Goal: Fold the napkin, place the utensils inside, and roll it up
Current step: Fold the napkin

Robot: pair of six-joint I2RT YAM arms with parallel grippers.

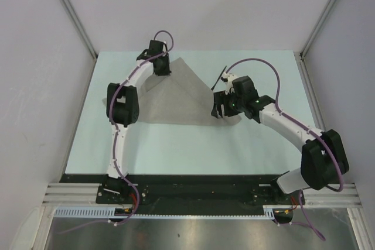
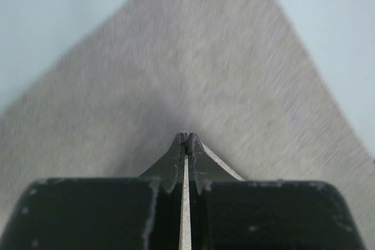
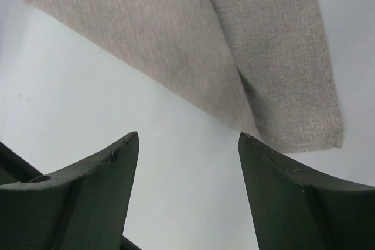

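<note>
The grey-beige napkin (image 1: 181,98) lies folded into a triangle on the table, with its point at the far side. My left gripper (image 1: 162,68) is at the napkin's far left edge. In the left wrist view its jaws (image 2: 187,139) are shut, with a thin strip of the fabric (image 2: 193,57) between them. My right gripper (image 1: 218,109) is open and empty, well above the napkin's near right corner (image 3: 281,74), where a second layer overlaps. In the right wrist view the gripper (image 3: 187,139) is over bare table. The thin black utensil (image 1: 219,79) lies just beyond the right gripper.
The pale green table top (image 1: 176,150) is bounded by white walls on the left, right and back. The black rail with the arm bases (image 1: 193,188) runs along the near edge.
</note>
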